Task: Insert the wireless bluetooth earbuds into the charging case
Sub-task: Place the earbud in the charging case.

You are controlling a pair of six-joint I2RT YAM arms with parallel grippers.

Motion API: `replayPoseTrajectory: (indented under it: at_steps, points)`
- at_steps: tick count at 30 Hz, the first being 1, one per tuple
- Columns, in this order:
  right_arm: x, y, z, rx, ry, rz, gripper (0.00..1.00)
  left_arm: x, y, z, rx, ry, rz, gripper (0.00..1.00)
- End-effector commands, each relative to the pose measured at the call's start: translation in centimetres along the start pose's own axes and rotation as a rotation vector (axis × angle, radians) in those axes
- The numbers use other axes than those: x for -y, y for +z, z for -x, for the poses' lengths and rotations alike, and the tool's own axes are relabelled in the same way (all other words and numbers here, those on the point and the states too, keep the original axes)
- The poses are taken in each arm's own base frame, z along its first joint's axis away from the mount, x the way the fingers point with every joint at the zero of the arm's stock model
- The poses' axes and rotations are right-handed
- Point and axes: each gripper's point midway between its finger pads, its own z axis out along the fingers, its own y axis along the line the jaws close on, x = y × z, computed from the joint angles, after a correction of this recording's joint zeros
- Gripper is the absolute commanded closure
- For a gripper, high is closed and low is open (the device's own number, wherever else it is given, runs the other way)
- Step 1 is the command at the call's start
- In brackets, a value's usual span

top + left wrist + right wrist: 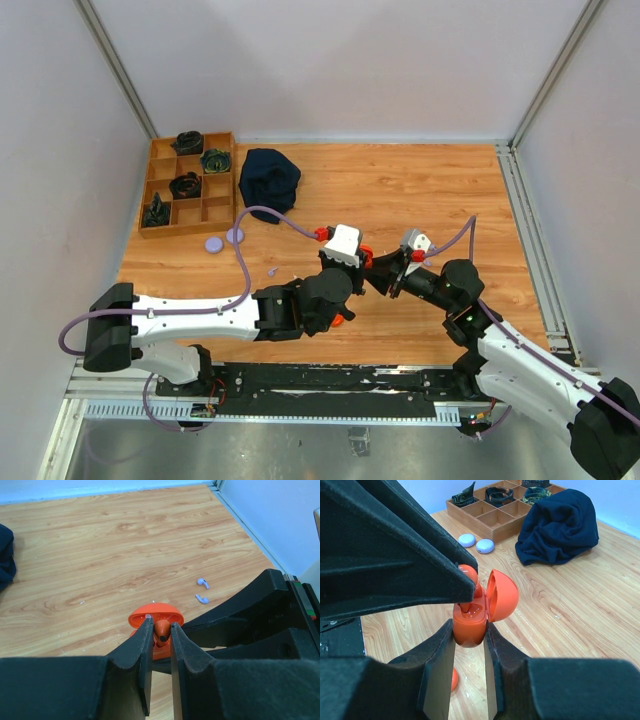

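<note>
My right gripper (469, 632) is shut on the lower half of an orange charging case (469, 625), held above the table with its lid (502, 595) open. My left gripper (161, 626) is shut on an orange earbud (162, 630) and holds it right at the case's open top (155, 616), stem down into the cavity. The earbud also shows in the right wrist view (468, 575). Two lavender earbuds (202, 583) (201, 599) lie on the wood beyond the case. In the top view the two grippers meet at the case (366, 254) in the middle of the table.
Two lavender discs (213, 243) (235, 235) lie near a wooden divided tray (160, 190) at the back left, and a dark blue cloth (269, 176) lies beside it. A small orange piece (454, 679) lies on the table below the case. A tiny lavender bit (272, 271) lies near the left arm.
</note>
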Motion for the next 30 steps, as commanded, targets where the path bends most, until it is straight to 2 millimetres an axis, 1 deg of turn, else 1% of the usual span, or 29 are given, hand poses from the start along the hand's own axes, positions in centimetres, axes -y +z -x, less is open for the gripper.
replayPoseTrajectory:
  at_steps: [1,5,11,18,23,27,30]
  points:
    - [-0.2,0.3,3.4,0.094,-0.033,0.010,0.93,0.4,-0.6,-0.8,-0.017,0.024,-0.032,0.79]
    - [-0.2,0.3,3.4,0.096,-0.032,0.010,0.93,0.1,-0.6,-1.1,-0.021,0.041,-0.016,0.79]
    - [-0.2,0.1,3.5,0.100,-0.032,0.007,0.93,-0.5,-0.8,-0.7,-0.008,0.084,0.006,0.80]
    - [-0.3,0.1,3.7,0.107,-0.032,0.009,0.93,0.0,-1.0,-1.0,-0.022,0.086,-0.030,0.79]
    - [-0.3,0.1,3.7,0.105,-0.031,0.010,0.93,0.4,-1.2,-1.2,-0.044,0.045,-0.045,0.72]
    - [-0.3,0.2,3.4,0.098,-0.029,0.010,0.93,0.8,-1.6,-0.2,-0.053,0.000,-0.065,0.62]
    - [-0.2,0.2,3.4,0.096,-0.029,0.009,0.93,1.4,-2.1,1.0,-0.060,-0.046,-0.092,0.57]
